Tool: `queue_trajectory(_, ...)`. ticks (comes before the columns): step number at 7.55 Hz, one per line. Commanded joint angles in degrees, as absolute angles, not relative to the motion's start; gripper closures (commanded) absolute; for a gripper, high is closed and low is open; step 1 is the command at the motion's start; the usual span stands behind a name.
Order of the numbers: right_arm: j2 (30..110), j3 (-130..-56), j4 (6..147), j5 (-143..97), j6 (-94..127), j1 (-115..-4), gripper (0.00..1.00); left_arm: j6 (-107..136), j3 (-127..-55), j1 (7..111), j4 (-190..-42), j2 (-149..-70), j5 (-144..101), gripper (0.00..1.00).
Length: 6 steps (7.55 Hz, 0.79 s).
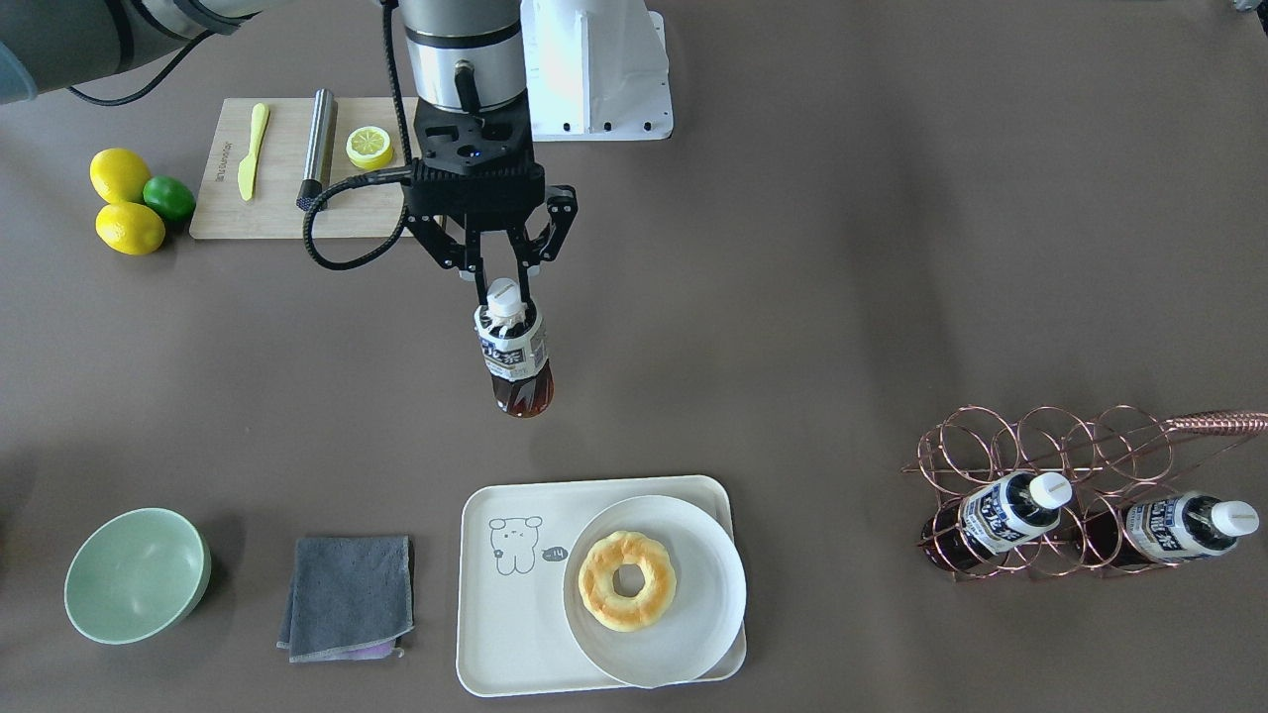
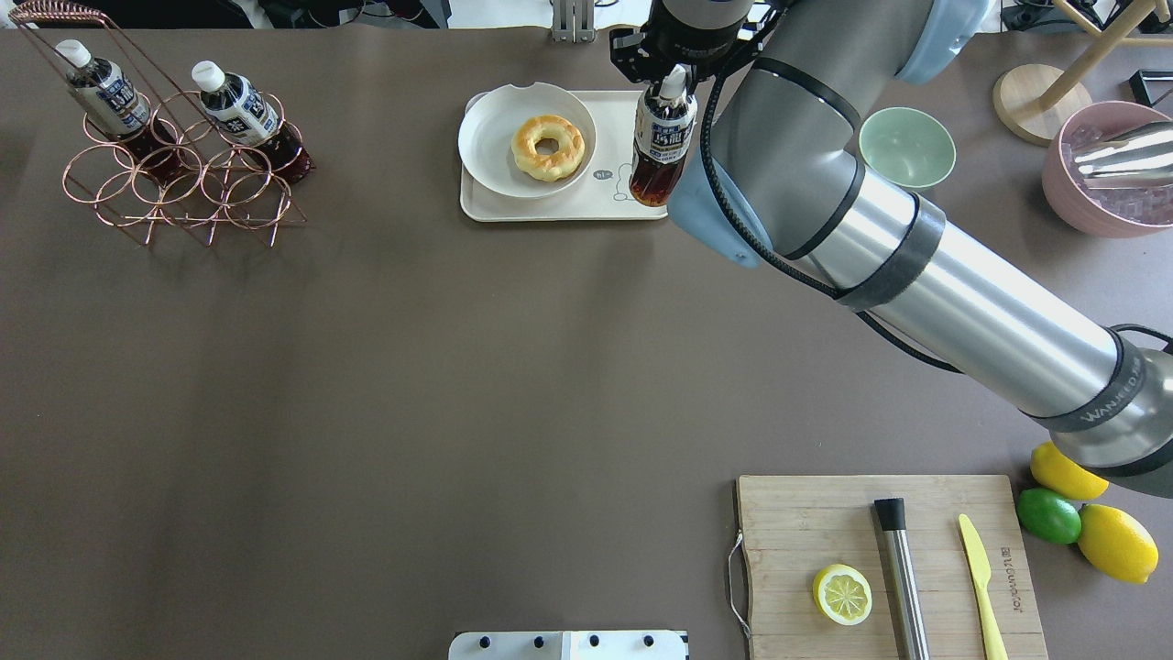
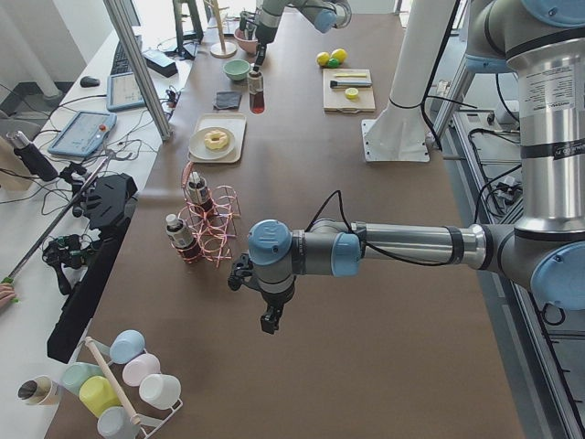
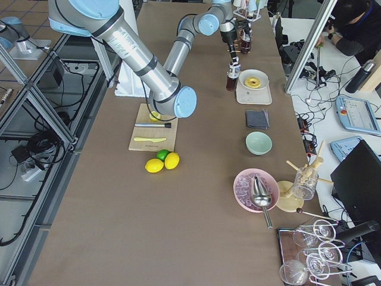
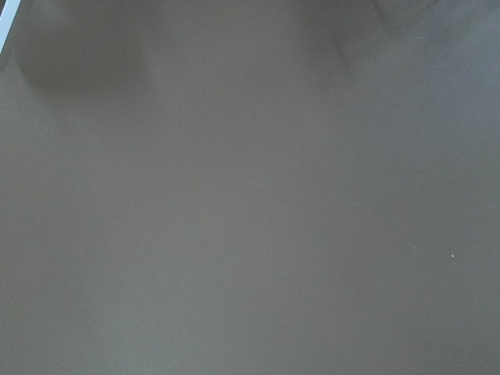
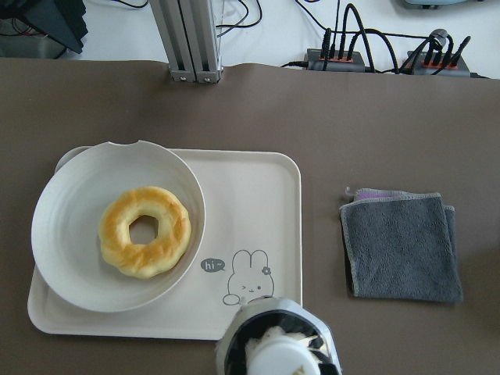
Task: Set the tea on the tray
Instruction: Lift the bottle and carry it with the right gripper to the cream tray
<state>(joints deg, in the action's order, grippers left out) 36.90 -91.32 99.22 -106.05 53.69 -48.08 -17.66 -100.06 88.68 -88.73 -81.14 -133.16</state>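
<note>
My right gripper is shut on the white cap of the tea, a small upright bottle of dark red-brown liquid. The tea hangs just on the robot's side of the cream tray, near the corner with the bear drawing. In the overhead view the tea overlaps the edge of the tray. In the right wrist view the cap of the tea sits below the tray. My left gripper shows only in the exterior left view; I cannot tell if it is open.
A round white plate with a donut fills the tray's other half. Two alike bottles stand in a copper wire rack. A green bowl, a grey cloth and a wooden cutting board are nearby.
</note>
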Motion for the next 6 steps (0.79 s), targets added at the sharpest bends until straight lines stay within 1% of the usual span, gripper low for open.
queue_trajectory(1, 32.9, -78.1, 90.9, -108.1, 52.7, -50.7, 1.00, -17.7, -100.2, 88.7, -88.9, -81.1, -133.2, 0.01)
queue_trajectory(3, 30.9, -73.9, 89.4, -108.2, 52.6, -50.9, 1.00, -17.7, -100.2, 88.7, -88.9, -81.1, -133.2, 0.01)
queue_trajectory(4, 30.4, -71.5, 86.5, -108.1, 53.0, -50.9, 1.00, -17.7, -100.2, 88.7, -88.9, -81.1, -133.2, 0.01)
queue_trajectory(6, 30.4, -70.5, 85.9, -108.1, 52.9, -50.9, 1.00, -17.7, -100.2, 88.7, -88.9, -81.2, -133.2, 0.01)
